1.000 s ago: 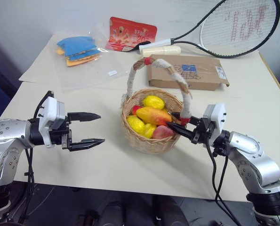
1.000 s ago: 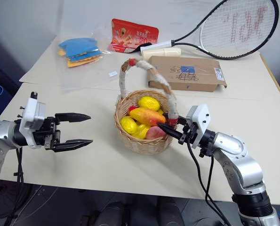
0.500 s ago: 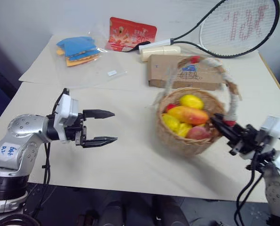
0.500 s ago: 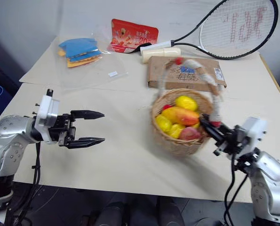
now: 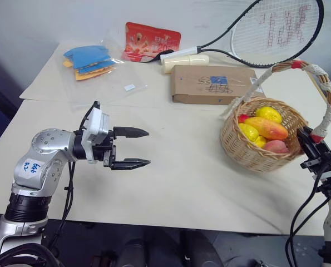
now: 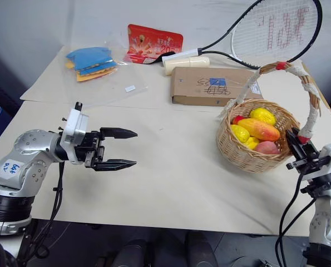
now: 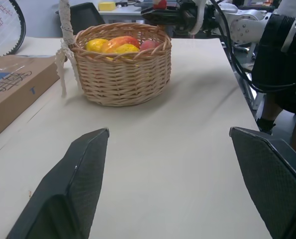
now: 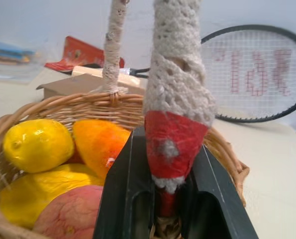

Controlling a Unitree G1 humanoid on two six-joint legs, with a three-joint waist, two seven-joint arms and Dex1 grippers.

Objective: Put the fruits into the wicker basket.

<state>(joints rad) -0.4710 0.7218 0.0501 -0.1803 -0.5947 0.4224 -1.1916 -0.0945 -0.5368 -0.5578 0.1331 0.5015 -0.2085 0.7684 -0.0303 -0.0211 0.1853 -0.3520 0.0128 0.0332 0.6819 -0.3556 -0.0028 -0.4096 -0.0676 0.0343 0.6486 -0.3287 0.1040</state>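
Cream sheeting is covering the surface (image 5: 171, 183), and the wicker basket (image 5: 260, 153) is sitting near its right edge with the fruits inside: an orange-red mango (image 5: 265, 128) lying across the top, a yellow lemon (image 5: 269, 113) behind it, another yellow fruit and a pink one beside them. The right end effector (image 8: 170, 199) is clamping tight on the red band at the foot of the basket's cord-wrapped handle (image 8: 175, 144). The left end effector (image 5: 133, 148) is hanging over bare surface, well apart from the basket, its fingers (image 7: 78, 179) spread wide and gripping nothing.
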